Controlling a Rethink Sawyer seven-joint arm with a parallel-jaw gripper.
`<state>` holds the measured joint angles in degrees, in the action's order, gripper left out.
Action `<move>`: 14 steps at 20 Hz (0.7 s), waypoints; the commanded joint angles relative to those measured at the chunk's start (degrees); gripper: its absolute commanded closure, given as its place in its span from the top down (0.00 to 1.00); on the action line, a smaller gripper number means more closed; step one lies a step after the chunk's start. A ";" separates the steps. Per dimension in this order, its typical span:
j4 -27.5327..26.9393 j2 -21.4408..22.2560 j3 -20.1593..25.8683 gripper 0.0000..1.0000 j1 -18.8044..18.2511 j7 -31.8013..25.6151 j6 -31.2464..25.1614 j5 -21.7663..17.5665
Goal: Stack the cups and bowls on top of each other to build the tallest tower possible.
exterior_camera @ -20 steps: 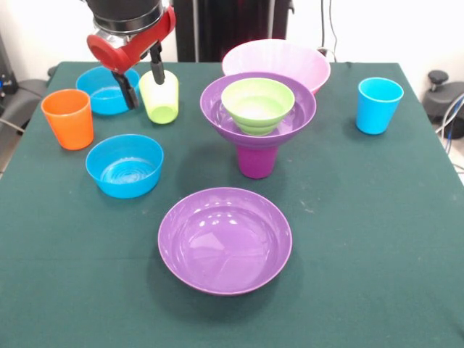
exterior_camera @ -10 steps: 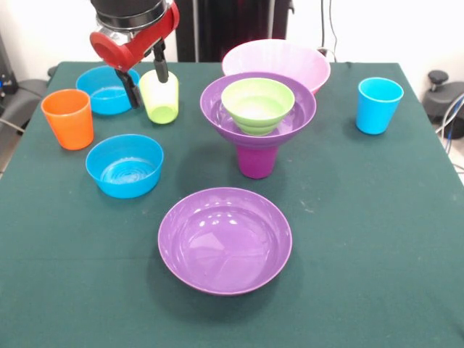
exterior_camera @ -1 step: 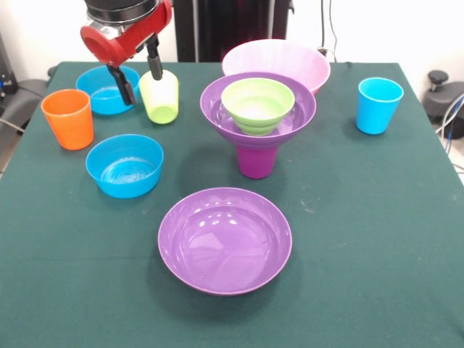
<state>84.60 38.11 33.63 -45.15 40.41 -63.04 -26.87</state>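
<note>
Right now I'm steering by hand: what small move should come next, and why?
Probably shift the gripper sideways over the far blue bowl. It hangs open between that bowl and the lime cup, holding nothing, and the tower ends at the green bowl.

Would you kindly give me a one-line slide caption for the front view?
Open claw hovering beside the lime green cup, with the tower so far a purple cup, purple bowl and green bowl.
</note>
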 commanded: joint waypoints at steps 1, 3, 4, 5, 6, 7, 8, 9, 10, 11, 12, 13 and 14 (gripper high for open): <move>-1.71 -1.62 3.14 1.00 0.19 -11.63 -5.71 -2.36; -2.33 -1.77 3.62 1.00 0.04 -10.99 -5.11 -1.88; -2.56 -1.97 3.66 1.00 0.07 -10.60 -4.87 -1.87; -2.78 -2.11 3.72 1.00 0.02 -10.54 -4.95 -1.92; -2.87 -2.41 3.62 1.00 0.12 -10.14 -4.54 -2.14; -3.28 -2.64 3.54 1.00 0.24 -10.06 -4.77 -2.28; -3.40 -2.87 3.38 1.00 0.22 -10.12 -4.91 -2.57; -3.35 -2.92 3.37 1.00 0.10 -10.34 -4.94 -2.74; -2.96 -2.90 3.41 1.00 -0.25 -10.65 -4.68 -2.91; -3.01 -2.97 3.43 1.00 -0.40 -10.91 -4.76 -3.08; -3.03 -2.87 3.54 1.00 -0.56 -11.18 -5.11 -3.00; -3.05 -2.78 3.66 1.00 -0.71 -11.44 -5.46 -2.91; -3.20 -2.69 3.74 1.00 -0.75 -11.65 -5.94 -2.88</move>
<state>83.26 38.01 35.58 -45.92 40.41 -63.04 -26.88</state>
